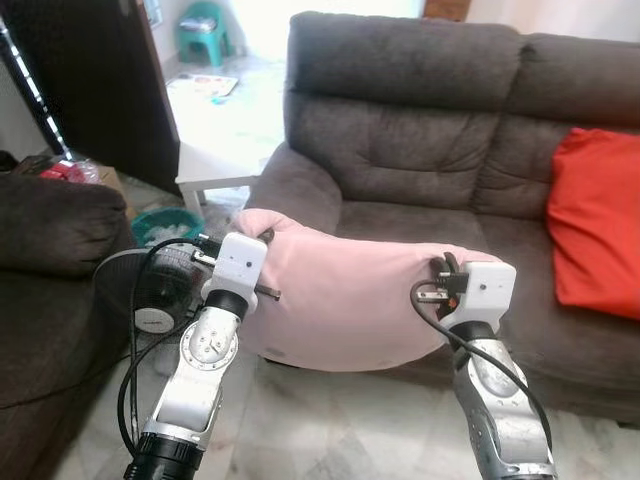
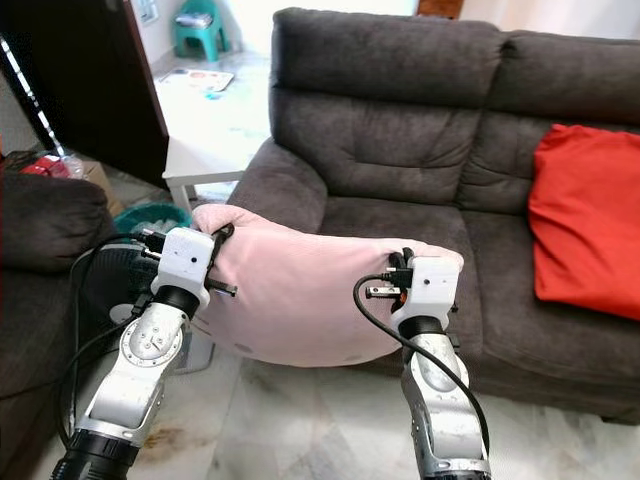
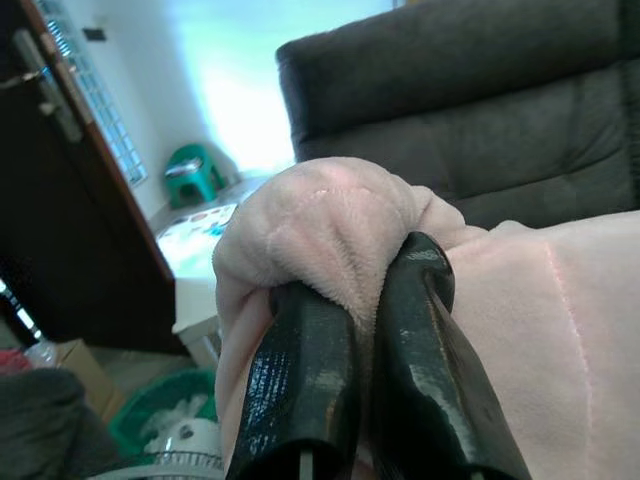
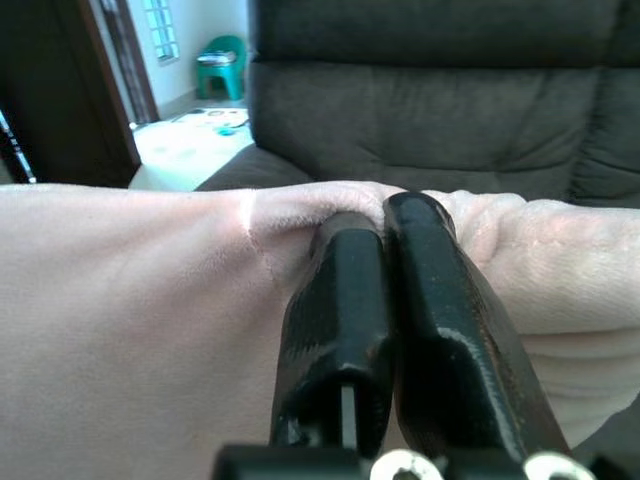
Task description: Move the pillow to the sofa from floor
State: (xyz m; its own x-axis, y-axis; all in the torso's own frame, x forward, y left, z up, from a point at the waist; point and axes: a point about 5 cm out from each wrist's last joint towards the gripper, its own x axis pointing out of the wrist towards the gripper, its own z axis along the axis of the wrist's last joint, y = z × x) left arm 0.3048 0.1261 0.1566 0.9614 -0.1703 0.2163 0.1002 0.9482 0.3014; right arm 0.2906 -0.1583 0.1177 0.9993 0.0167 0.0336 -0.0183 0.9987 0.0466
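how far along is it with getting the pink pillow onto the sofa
Done: the soft pink fleece pillow is off the floor, held up in front of the dark grey fabric sofa. In hand: the left gripper and right gripper each pinch a top corner, fingers shut on the fabric. Left: carrying it over the seat cushion beside the red cushion and releasing it.

Both silver arms extend forward at matching height, left gripper (image 3: 365, 300) and right gripper (image 4: 385, 235) each with black fingers (image 4: 440, 300) pinched together on the pink pillow (image 1: 340, 300).
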